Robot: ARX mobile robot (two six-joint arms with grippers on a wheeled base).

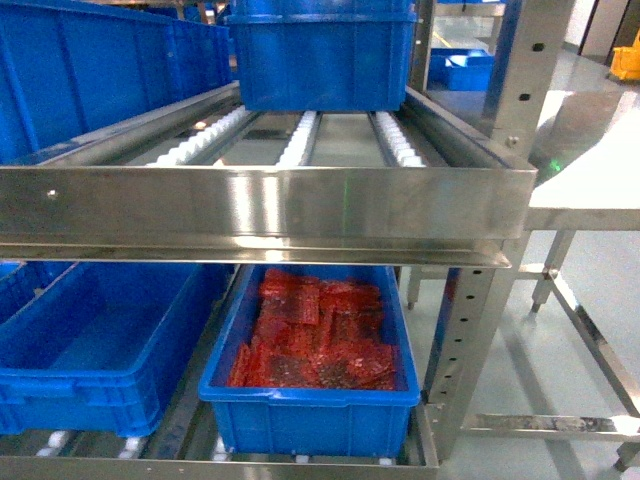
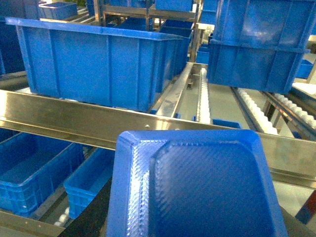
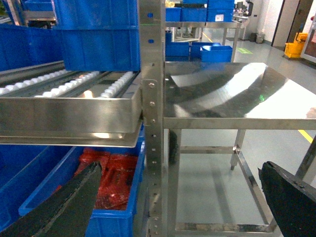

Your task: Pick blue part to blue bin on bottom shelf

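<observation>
The blue part (image 2: 197, 187), a shallow textured tray shape, fills the lower half of the left wrist view. My left gripper (image 2: 195, 219) is shut on it, with only dark finger edges (image 2: 94, 215) showing beside it. It hangs in front of the rack's upper steel rail (image 2: 64, 118). Below, the bottom shelf (image 1: 200, 468) carries an empty blue bin (image 1: 90, 340) (image 2: 29, 170) on the left and a blue bin of red bags (image 1: 310, 350) beside it. My right gripper (image 3: 177, 202) is open and holds nothing, near the rack post (image 3: 152, 123). Neither gripper shows in the head view.
The upper roller level (image 1: 300, 140) holds large blue bins (image 1: 325, 55) (image 2: 98, 59). Its front rail (image 1: 260, 205) overhangs the lower bins. A small steel table (image 3: 232, 98) stands right of the rack, with bare floor (image 3: 212, 187) under it.
</observation>
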